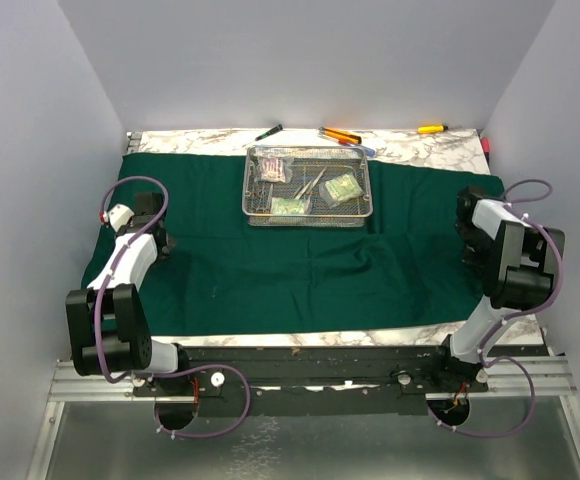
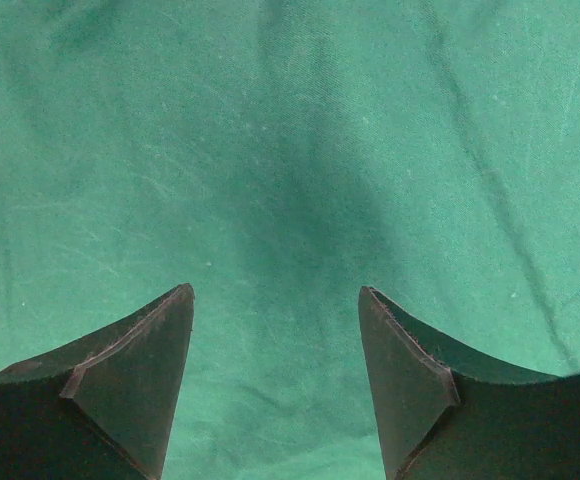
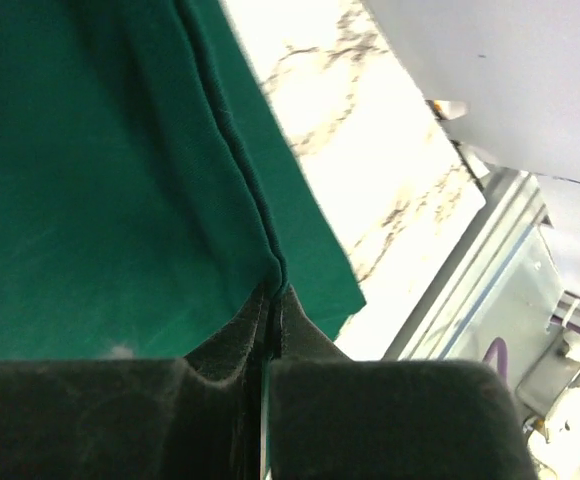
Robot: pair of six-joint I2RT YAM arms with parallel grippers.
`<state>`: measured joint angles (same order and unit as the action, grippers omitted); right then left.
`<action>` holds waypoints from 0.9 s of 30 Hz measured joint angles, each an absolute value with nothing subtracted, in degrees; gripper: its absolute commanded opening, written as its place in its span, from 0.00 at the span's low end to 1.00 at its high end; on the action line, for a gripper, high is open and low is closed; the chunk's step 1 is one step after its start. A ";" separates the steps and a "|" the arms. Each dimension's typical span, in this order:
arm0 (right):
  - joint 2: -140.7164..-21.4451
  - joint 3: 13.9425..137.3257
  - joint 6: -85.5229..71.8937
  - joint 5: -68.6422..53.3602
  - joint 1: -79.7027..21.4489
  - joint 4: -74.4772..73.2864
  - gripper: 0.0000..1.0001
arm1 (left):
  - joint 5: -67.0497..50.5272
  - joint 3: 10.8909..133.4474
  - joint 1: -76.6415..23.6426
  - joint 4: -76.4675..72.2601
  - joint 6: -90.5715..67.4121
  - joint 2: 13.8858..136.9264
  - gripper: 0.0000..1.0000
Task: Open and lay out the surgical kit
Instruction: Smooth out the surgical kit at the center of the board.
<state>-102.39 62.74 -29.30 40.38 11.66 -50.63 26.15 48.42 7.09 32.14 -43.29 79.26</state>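
Note:
The dark green cloth wrap [image 1: 300,250] lies spread open over the marble table. The silver wire-mesh tray [image 1: 308,186] stands on its far middle and holds steel clamps and tweezers [image 1: 310,184] and three clear packets [image 1: 342,187]. My left gripper [image 1: 148,222] is open just above the cloth's left part; in the left wrist view [image 2: 275,300] only green cloth [image 2: 290,150] shows between its fingers. My right gripper [image 1: 467,228] is at the cloth's right edge. In the right wrist view [image 3: 272,295] it is shut on a pinched fold of the cloth [image 3: 120,180].
A green-handled tool [image 1: 268,132], orange-handled tools [image 1: 340,135] and a yellow one [image 1: 431,128] lie on the bare marble strip [image 1: 410,148] behind the cloth. Grey walls enclose the table on three sides. The arm bases and rail [image 1: 310,375] run along the near edge.

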 measured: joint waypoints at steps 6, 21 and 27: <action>-99.68 62.74 -32.51 47.53 14.11 -53.43 0.01 | 25.45 48.64 7.84 31.46 -42.24 81.28 0.67; -93.32 61.23 -41.10 72.77 17.28 -61.58 0.77 | 24.43 54.00 9.39 31.05 -38.41 84.29 0.68; -93.27 64.62 -42.19 71.13 17.26 -64.10 0.73 | 24.43 54.13 9.41 31.14 -37.82 84.36 0.69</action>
<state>-93.27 64.62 -42.19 71.13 17.26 -64.10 24.43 54.13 9.41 31.14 -37.82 84.36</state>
